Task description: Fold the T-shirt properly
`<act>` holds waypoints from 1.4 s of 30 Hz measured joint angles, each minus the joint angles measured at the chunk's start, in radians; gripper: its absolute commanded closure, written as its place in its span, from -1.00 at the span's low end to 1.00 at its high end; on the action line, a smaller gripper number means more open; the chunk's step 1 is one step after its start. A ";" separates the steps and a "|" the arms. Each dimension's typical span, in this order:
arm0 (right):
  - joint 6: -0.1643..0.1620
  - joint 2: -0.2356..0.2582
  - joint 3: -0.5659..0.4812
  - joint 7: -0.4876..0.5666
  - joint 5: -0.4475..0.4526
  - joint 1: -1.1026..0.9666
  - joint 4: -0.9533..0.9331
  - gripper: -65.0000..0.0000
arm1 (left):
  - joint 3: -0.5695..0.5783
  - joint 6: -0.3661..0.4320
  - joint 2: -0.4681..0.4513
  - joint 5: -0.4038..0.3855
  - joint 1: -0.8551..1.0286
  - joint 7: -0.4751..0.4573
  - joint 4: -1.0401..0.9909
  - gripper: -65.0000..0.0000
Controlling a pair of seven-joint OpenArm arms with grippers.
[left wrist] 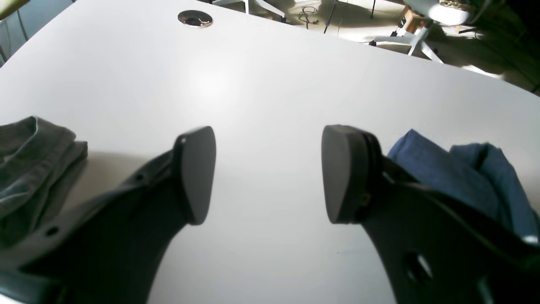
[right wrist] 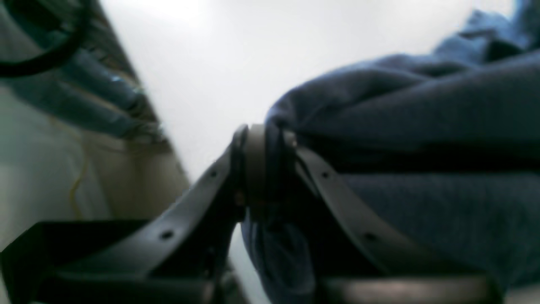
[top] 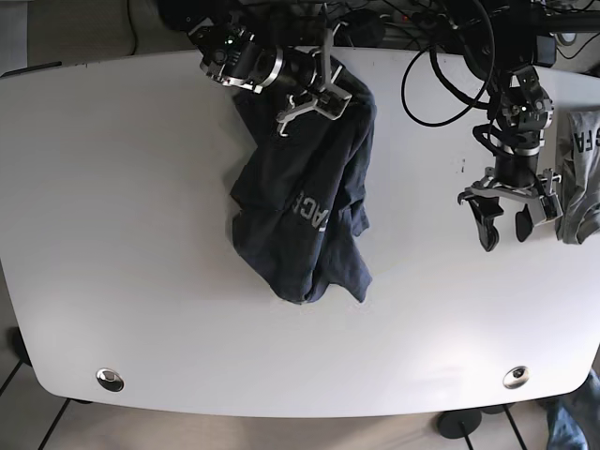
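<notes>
**A:** ok so going left to right, what's seen on the white tabletop [top: 122, 234]?

**B:** Far left is just bare surface, with a round metal grommet [top: 110, 379] set in near the front edge. Then the right gripper [top: 309, 101] is found at the back of the table, and it's pinched tight on the dark navy T-shirt [top: 305, 202]. In the right wrist view a fold of the blue fabric [right wrist: 405, 126] is seen clamped between the two black fingers [right wrist: 253, 160], pressed together with cloth squeezed in the middle.

**A:** and the shirt itself?

**B:** It's bunched and crumpled, not laid flat. One end is lifted up at the gripper and the rest is trailed down toward the middle of the table, where it's heaped. Pale lettering [top: 309, 208] is shown on it, partly folded under, so it can't be read fully.

**A:** the other arm?

**B:** The left gripper [top: 502, 223] is held over bare table, well apart from the navy shirt. Its jaws are spread wide and nothing is gripped, which is plain from the left wrist view, with only white surface seen between the pads [left wrist: 198, 173]. Just beside it, at the right edge, a folded grey garment with dark print [top: 581, 178] is laid. Another grommet [top: 515, 377] is set near the front right.
</notes>
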 measured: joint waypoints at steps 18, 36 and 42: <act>0.004 -0.171 0.596 -0.043 0.007 0.356 -0.316 -0.68 | 0.062 -0.076 0.007 0.000 0.093 0.003 0.004 -0.15; 0.016 -0.166 0.664 0.027 0.246 0.517 -0.880 -0.68 | 0.091 -0.078 0.006 0.000 0.126 -0.004 0.005 -0.15; 0.007 -0.171 0.612 0.033 0.243 0.512 -0.885 0.20 | 0.139 -0.070 -0.002 0.000 0.149 -0.005 0.010 -0.15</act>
